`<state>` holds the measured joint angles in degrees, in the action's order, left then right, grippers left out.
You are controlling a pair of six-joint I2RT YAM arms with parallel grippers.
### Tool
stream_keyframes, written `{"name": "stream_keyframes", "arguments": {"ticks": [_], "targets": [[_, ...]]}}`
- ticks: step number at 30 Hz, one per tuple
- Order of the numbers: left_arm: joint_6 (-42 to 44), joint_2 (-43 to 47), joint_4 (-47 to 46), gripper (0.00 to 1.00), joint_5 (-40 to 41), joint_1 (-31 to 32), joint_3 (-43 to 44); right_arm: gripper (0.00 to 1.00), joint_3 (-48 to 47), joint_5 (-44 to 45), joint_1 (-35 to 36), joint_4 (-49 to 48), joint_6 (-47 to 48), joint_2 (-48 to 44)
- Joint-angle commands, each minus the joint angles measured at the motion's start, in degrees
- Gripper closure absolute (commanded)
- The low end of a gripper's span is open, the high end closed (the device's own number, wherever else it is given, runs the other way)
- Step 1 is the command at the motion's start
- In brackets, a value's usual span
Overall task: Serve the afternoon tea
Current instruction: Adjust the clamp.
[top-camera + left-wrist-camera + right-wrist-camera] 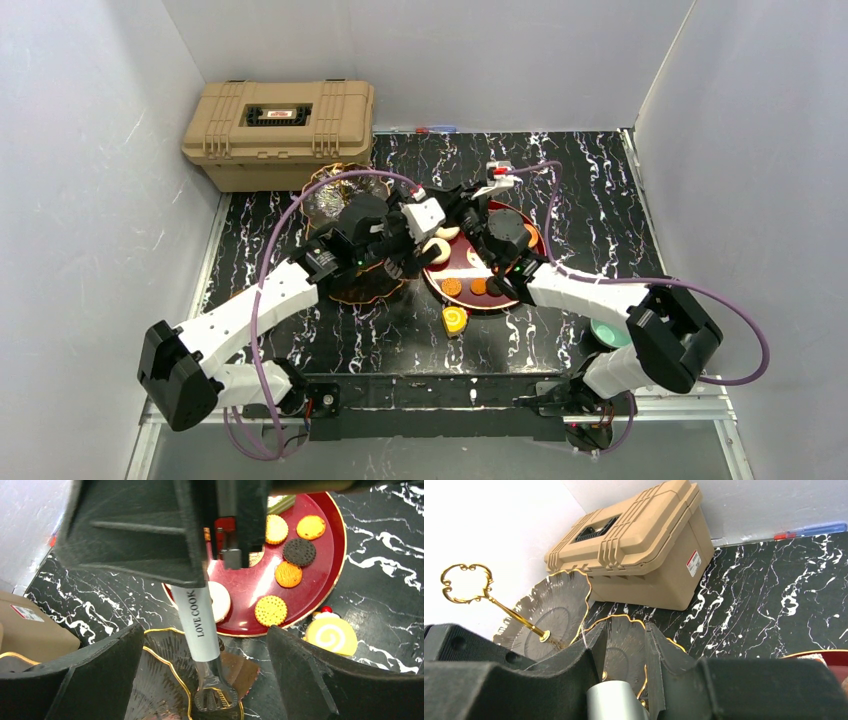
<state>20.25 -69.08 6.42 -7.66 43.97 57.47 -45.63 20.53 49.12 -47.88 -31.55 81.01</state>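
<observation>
My right gripper [625, 631] is shut on the grey handle of the "LOVE COOK" tongs [198, 617]. The tongs' tip [216, 696] hangs over the dark gold-rimmed plate of the stand [160, 680], by a brown flat sweet [246, 669]. My left gripper [215, 682] is open wide around the tongs' tip, touching nothing. The red tray [325, 575] holds several cookies and a white sweet [220, 600]. A yellow roll cake [331, 635] lies beside it. The stand's gold handle [466, 582] and upper tiers [551, 607] show in the right wrist view. Both grippers meet above the tray's left edge [432, 270].
The big tan case [280, 130] stands at the back left, just behind the stand [340, 195]. A teal cup [608, 333] sits near the right arm's base. A pen [806, 530] lies against the back wall. White walls close in all sides.
</observation>
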Motion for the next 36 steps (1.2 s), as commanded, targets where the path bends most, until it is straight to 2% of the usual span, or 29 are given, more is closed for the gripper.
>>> {"name": "stream_keyframes", "arguments": {"ticks": [1,11,17,25,31,36], "targets": [[3.2,0.3,-2.5,0.12,2.4,2.1,-2.0,0.99,1.5,-1.3,0.0,-7.1,-2.5,-0.7],[10.5,0.1,-8.6,0.42,9.8,5.9,-6.3,0.99,7.3,-5.2,0.0,-13.6,-4.4,-1.7],[13.0,-1.0,-9.2,0.55,11.9,6.4,-6.5,0.99,10.1,-5.2,0.1,-16.7,-4.6,-3.7],[13.3,-1.6,-8.8,0.49,12.0,7.1,-6.4,0.99,12.5,-5.7,0.1,-21.9,-5.3,-3.4],[15.1,-2.6,-9.4,0.6,12.0,7.1,-6.6,0.99,14.7,-6.8,0.1,-23.2,-5.9,-4.4],[17.8,-2.5,-9.5,0.65,11.0,7.3,-7.8,0.99,17.9,-9.9,0.1,-24.3,-4.7,-6.0]]}}
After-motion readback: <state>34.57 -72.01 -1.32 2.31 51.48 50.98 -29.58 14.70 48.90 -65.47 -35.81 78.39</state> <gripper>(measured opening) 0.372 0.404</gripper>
